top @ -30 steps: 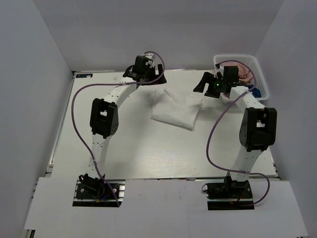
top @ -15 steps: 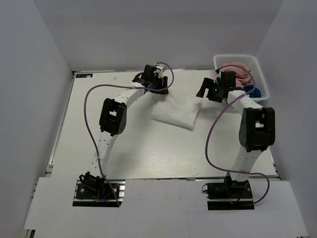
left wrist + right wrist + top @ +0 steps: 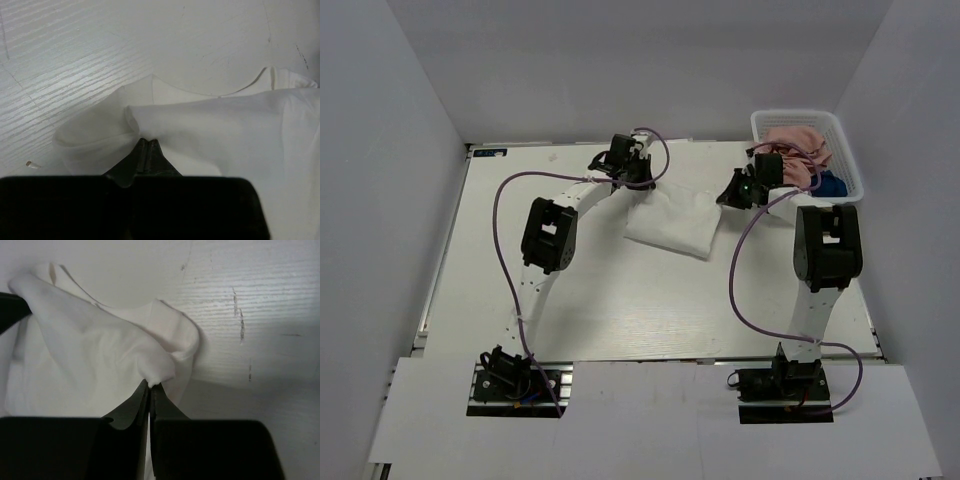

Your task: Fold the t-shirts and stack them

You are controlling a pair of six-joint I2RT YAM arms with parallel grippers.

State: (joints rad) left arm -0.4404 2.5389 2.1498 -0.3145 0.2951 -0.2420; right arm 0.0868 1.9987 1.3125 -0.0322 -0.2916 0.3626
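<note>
Left end effector [image 3: 147, 142] clamped on white t-shirt [image 3: 225, 130] corner, right end effector [image 3: 150, 386] clamped on another corner

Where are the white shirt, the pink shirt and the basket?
white t-shirt [image 3: 672, 222]: top view, middle of the folded cloth.
pink t-shirt [image 3: 802, 138]: top view, its bunched upper part.
white basket [image 3: 798, 113]: top view, far rim.

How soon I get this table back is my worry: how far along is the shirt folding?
Early. Done: the white shirt lies on the table, looking partly folded into a rectangle. In hand: the left claw and right claw are each shut on one of its far corners. Left: the pink shirt and blue shirt sit unfolded in the basket, and nothing is stacked.
</note>
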